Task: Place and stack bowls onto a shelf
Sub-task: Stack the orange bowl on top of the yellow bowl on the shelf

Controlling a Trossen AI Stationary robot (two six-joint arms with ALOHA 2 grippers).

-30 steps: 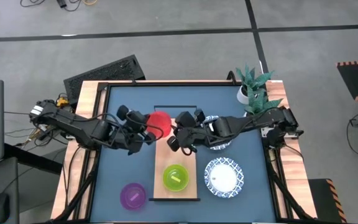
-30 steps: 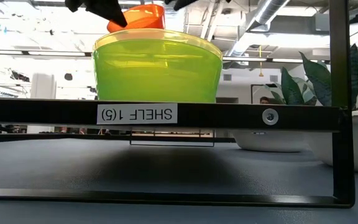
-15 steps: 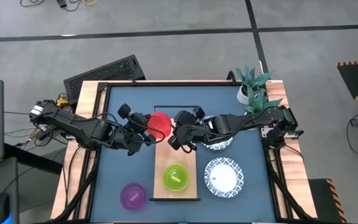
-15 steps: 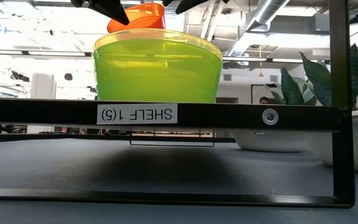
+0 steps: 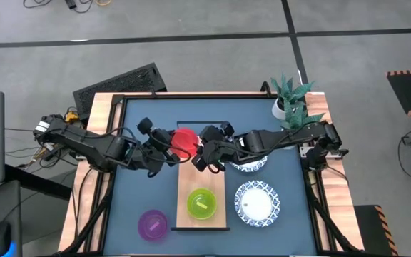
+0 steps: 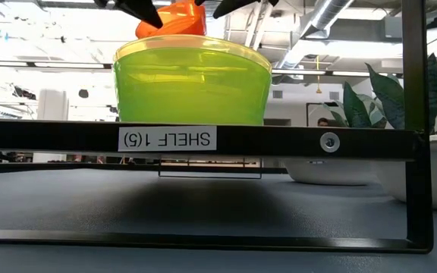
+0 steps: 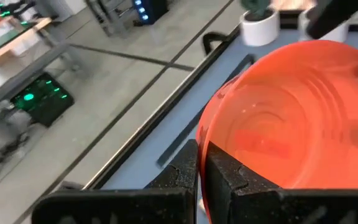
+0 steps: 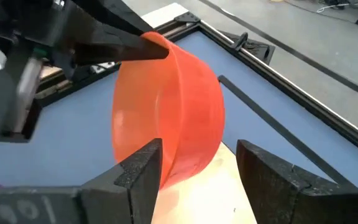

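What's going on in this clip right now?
The left tool is shut on the rim of the red bowl, holding it tilted above the far end of the shelf. The right tool is open around the bowl's other side. A green bowl already sits on the shelf.

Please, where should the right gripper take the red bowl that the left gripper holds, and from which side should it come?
The red bowl hangs tilted above the shelf, pinched at one rim edge by the left gripper. The right gripper, fingers open, is probably best closing on the opposite rim edge, coming from the side away from the left gripper: that edge is free, and the thin wall fits between the fingers.
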